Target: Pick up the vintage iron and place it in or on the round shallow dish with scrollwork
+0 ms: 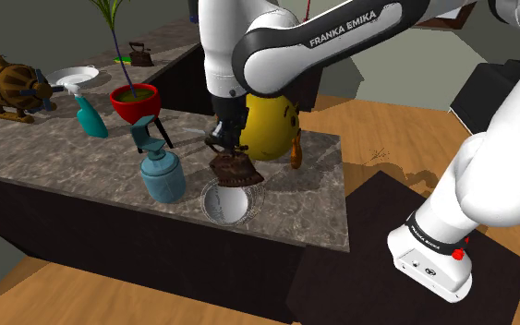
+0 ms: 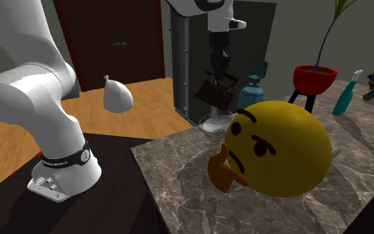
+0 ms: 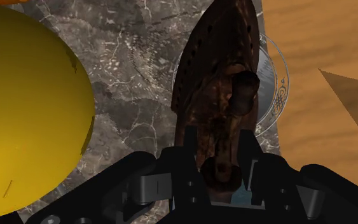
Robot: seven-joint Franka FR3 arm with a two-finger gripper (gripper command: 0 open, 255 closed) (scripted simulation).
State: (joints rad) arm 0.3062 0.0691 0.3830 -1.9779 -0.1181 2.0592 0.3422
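A dark rusty-brown vintage iron (image 1: 234,169) hangs tilted in the air, held by its handle in my black gripper (image 1: 223,145), which is shut on it. Just below it on the marble counter lies the round shallow silvery dish (image 1: 231,204) with scrollwork, near the counter's front edge. In the second exterior view the iron (image 2: 213,94) hangs under the gripper (image 2: 219,75), right above the dish (image 2: 216,123). Along the wrist view, the iron (image 3: 219,95) covers most of the dish (image 3: 274,83), whose engraved rim peeks out beside it.
A big yellow thinking-face ball (image 1: 269,125) stands close behind the iron. A blue gas canister (image 1: 161,171), a red bowl planter (image 1: 135,100), a teal bottle (image 1: 90,116), a brown toy (image 1: 6,83) and a white plate (image 1: 71,76) stand toward the shoulder view's left. A second small iron (image 1: 140,54) sits on the far counter.
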